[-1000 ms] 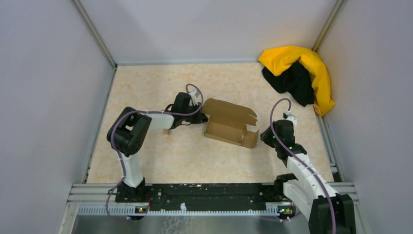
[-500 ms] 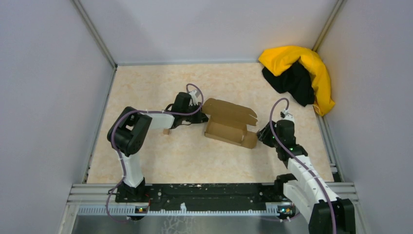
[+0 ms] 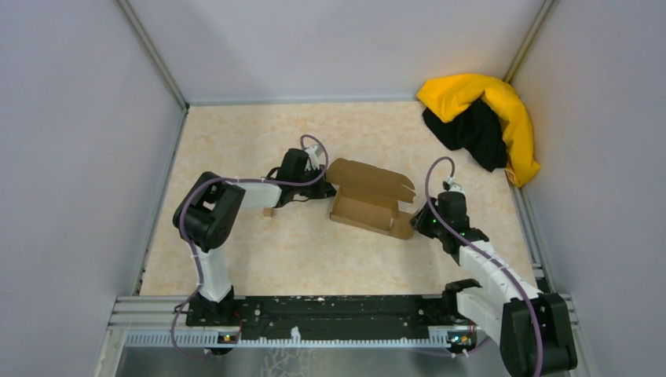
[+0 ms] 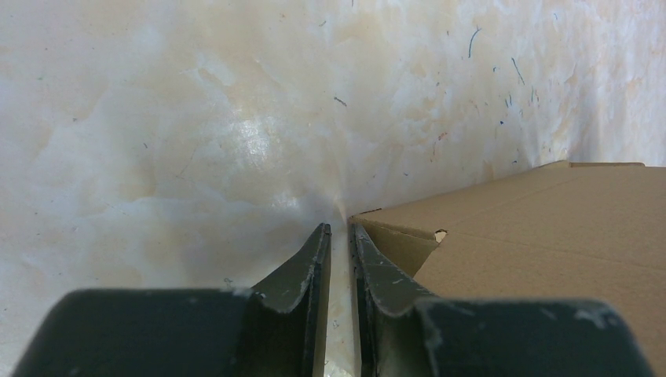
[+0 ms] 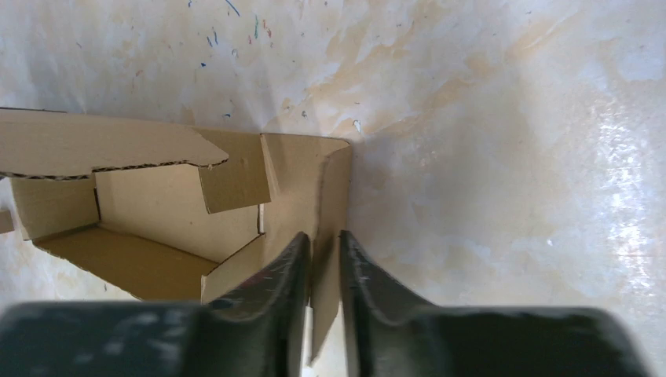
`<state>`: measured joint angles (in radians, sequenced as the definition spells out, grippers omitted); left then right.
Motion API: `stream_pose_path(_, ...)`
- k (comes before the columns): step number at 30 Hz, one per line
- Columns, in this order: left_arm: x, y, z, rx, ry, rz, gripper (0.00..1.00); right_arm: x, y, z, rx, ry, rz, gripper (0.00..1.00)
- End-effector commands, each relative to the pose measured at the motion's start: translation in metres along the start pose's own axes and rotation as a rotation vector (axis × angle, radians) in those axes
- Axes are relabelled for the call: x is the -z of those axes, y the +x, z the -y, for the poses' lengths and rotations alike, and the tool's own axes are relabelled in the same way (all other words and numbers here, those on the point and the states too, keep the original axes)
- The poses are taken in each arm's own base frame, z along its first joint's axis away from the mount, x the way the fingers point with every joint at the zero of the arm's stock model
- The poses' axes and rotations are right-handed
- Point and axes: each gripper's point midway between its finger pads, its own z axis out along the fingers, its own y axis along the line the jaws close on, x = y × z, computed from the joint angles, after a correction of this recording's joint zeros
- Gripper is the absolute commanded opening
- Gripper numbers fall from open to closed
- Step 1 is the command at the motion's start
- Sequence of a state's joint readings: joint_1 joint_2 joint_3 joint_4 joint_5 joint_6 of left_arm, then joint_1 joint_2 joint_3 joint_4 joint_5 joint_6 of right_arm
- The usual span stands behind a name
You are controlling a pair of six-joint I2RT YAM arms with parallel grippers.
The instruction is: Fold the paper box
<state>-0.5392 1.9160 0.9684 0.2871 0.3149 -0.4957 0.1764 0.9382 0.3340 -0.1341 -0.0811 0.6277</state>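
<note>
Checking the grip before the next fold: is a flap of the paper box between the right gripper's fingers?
Yes: the right wrist view shows an end flap of the paper box running between the fingers of the right gripper.

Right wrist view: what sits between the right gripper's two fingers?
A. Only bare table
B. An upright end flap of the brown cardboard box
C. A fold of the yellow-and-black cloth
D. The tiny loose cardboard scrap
B: the right gripper straddles the upright end flap of the paper box, one finger on each face of the cardboard.
</note>
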Motion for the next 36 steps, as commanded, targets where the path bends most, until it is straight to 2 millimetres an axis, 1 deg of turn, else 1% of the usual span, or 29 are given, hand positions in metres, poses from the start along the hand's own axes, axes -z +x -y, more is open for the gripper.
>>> stream_pose_path(1,-0.005,0.032,-0.018,0.002,-0.061,-0.101,0.21,-0.003,-0.022,-0.023,0.025,-0.053,0.066,0.17)
stream_pose_path(5,-0.004,0.032,-0.018,0.001,-0.061,-0.101,0.21,-0.001,-0.025,-0.033,0.037,-0.070,0.073,0.04)
stream_pose_path(7,-0.005,0.032,-0.019,0.001,-0.062,-0.102,0.21,0.002,-0.028,-0.038,0.041,-0.083,0.080,0.00)
stream_pose_path(13,-0.005,0.033,-0.018,0.000,-0.061,-0.105,0.21,0.013,-0.036,-0.050,0.040,-0.123,0.104,0.00)
stream_pose_path(25,-0.007,0.034,-0.017,-0.005,-0.063,-0.113,0.21,0.018,-0.044,-0.079,0.069,-0.197,0.106,0.00)
stream_pose_path(30,-0.008,0.034,-0.017,-0.010,-0.063,-0.115,0.22,0.017,-0.045,-0.088,0.098,-0.202,0.095,0.00)
stream_pose_path(36,-0.008,0.035,-0.016,-0.012,-0.063,-0.120,0.22,0.009,-0.041,-0.094,0.148,-0.174,0.062,0.00)
